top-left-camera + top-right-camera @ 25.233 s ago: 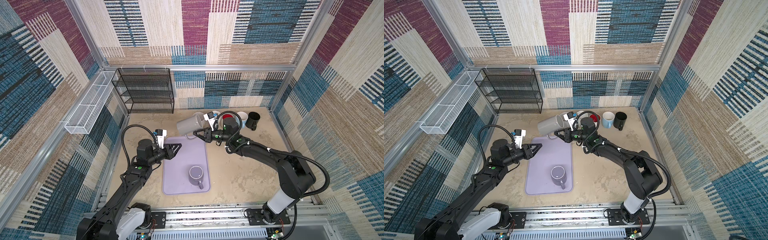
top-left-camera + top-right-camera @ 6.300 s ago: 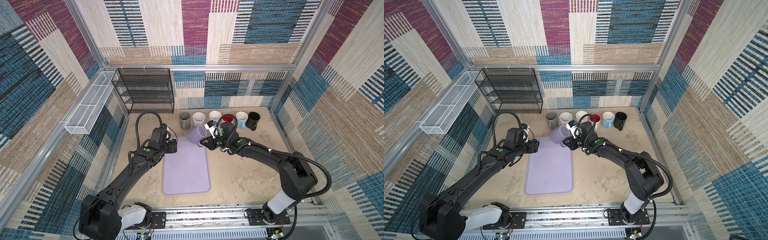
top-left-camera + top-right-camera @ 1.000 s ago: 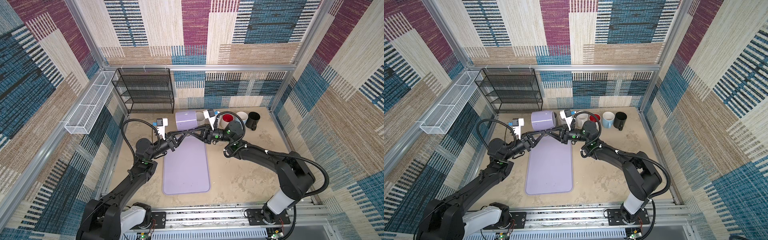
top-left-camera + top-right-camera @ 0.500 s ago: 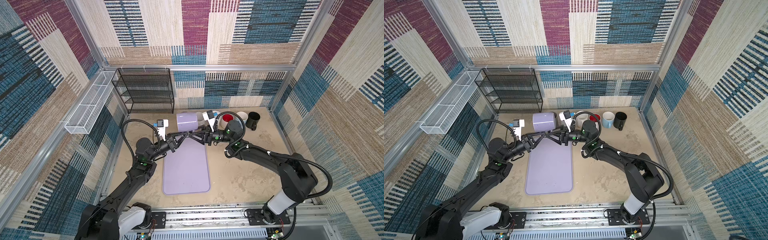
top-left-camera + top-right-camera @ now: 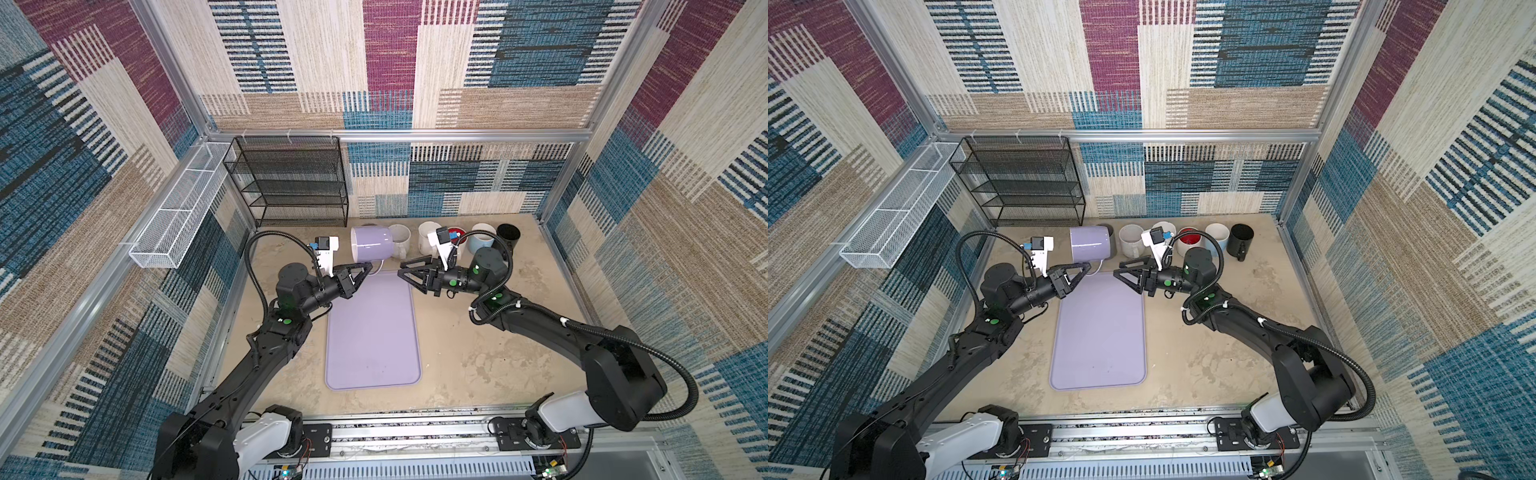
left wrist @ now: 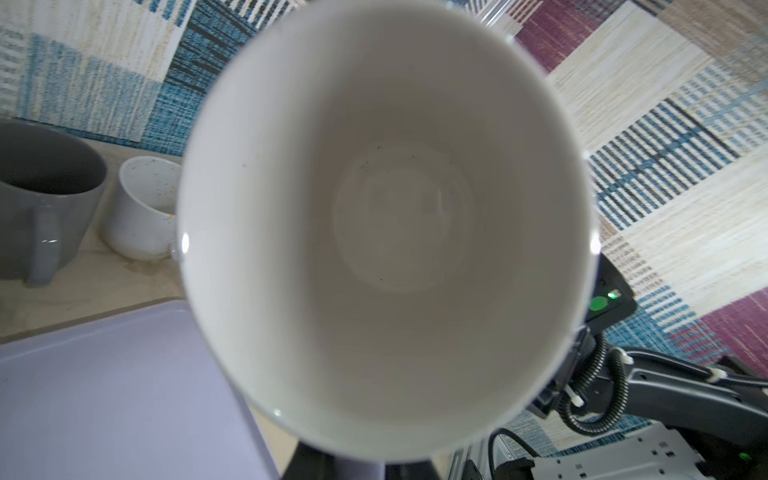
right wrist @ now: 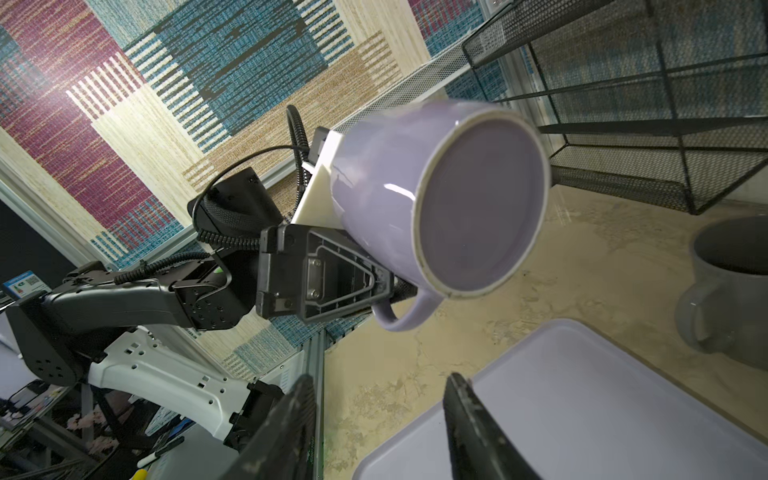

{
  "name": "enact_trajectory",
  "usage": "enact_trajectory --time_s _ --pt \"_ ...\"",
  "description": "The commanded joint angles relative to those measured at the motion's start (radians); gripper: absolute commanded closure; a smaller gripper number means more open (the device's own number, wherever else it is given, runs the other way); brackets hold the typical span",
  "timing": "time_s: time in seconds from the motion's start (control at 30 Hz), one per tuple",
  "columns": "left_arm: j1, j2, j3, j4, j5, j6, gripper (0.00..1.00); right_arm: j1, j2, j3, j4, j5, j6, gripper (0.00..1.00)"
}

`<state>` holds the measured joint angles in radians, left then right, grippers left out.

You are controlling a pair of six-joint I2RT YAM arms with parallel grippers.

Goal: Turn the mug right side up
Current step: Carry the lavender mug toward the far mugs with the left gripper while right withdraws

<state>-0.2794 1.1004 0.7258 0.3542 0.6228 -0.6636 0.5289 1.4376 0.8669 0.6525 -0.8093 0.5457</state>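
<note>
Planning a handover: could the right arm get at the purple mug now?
Probably yes: the right pincer stands open near the purple mug, nothing between; the left pincer grips only the handle.

Tan tabletop (image 5: 478,353): lavender tray (image 5: 372,332) flat mid-table, black wire rack (image 5: 291,183) in back-left corner, upright mug row (image 5: 1217,237) along back wall, ending at black mug (image 5: 1241,239).

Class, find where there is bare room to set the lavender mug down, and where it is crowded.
Free: the bare lavender tray, and bare tabletop between the tray and the right arm. Crowded: along the back, grey mug through black mug.
</note>
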Motion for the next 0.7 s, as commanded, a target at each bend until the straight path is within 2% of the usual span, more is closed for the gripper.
enact_trajectory --time_s 0.0,0.37,0.67 --pt "0.003 -0.002 0.045 -0.151 -0.108 0.106 1.0 -0.016 -0.037 -0.028 -0.02 0.028 -0.025 0.47" --pt "0.002 0.078 0.182 -0.501 -0.386 0.251 1.0 -0.034 -0.087 -0.08 -0.058 0.051 -0.049 0.47" --pt "0.002 0.211 0.31 -0.657 -0.538 0.336 1.0 -0.035 -0.104 -0.126 -0.045 0.064 -0.038 0.48"
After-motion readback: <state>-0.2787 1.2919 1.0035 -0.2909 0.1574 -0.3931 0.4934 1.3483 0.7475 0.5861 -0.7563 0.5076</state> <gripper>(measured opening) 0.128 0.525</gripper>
